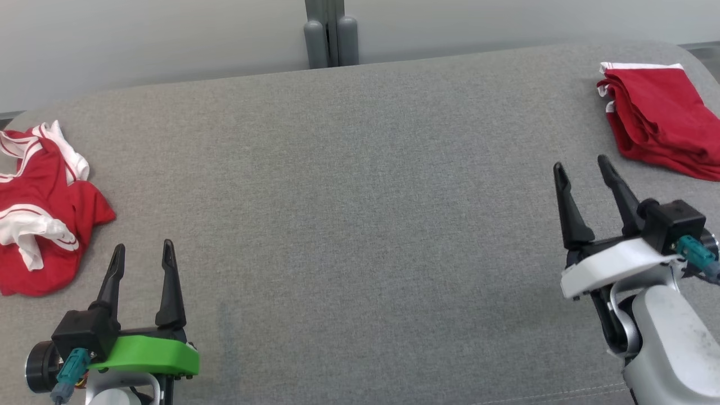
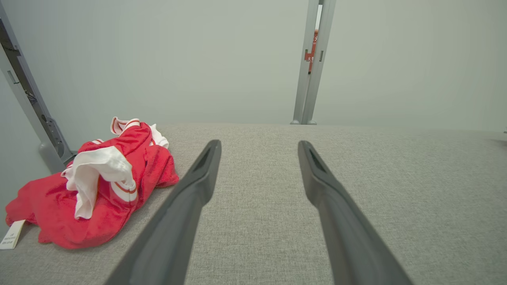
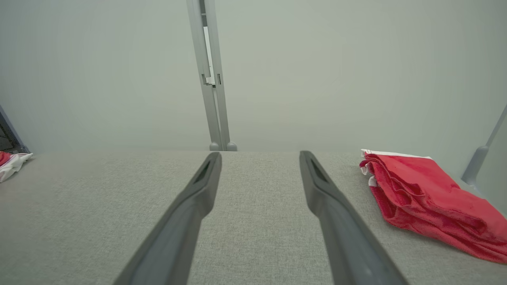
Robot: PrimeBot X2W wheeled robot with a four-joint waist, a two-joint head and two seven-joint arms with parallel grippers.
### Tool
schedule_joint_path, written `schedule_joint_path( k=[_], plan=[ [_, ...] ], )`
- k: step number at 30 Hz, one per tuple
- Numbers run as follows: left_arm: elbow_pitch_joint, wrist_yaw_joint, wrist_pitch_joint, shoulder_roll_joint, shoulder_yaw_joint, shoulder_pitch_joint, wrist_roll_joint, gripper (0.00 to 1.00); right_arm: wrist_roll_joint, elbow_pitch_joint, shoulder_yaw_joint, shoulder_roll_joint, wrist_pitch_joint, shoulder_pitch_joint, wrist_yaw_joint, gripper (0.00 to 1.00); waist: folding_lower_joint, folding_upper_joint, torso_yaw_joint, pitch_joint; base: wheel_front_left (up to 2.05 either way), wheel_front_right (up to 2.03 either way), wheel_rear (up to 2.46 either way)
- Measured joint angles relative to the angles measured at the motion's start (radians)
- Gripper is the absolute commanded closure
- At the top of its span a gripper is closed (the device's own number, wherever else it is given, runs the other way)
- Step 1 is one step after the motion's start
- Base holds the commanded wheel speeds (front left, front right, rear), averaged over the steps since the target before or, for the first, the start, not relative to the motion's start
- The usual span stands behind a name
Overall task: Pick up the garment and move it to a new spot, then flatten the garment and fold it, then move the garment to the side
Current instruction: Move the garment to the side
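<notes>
Two empty grippers spread wide, left gripper (image 1: pixel 143 246) near crumpled garment (image 1: pixel 39 214), right gripper (image 1: pixel 580 162) near folded garment (image 1: pixel 658 118), both garments cut off at head view edges, grey post (image 1: pixel 331 39) behind table (image 1: pixel 349 197).

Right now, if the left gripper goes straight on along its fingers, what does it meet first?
Nothing close: the left gripper, open, points over bare grey surface. The crumpled red garment lies off to its left. Farther on, probably the wall.
</notes>
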Motion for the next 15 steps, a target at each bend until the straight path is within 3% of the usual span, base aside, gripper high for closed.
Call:
schedule_joint_path(
  k=[8,15],
  plan=[
    [0.020,-0.004,0.000,-0.002,-0.001,0.017,0.000,0.00,-0.042,-0.095,-0.046,0.089,0.000,0.164,0.000,0.00,0.0000,0.0000,0.023,-0.056,0.00,0.00,0.00],
    [0.039,-0.006,0.000,-0.004,-0.005,0.042,-0.002,0.00,-0.074,-0.143,-0.094,0.128,0.000,0.249,0.000,0.00,0.0000,0.0000,0.029,-0.102,0.00,0.00,0.00]
  ],
)
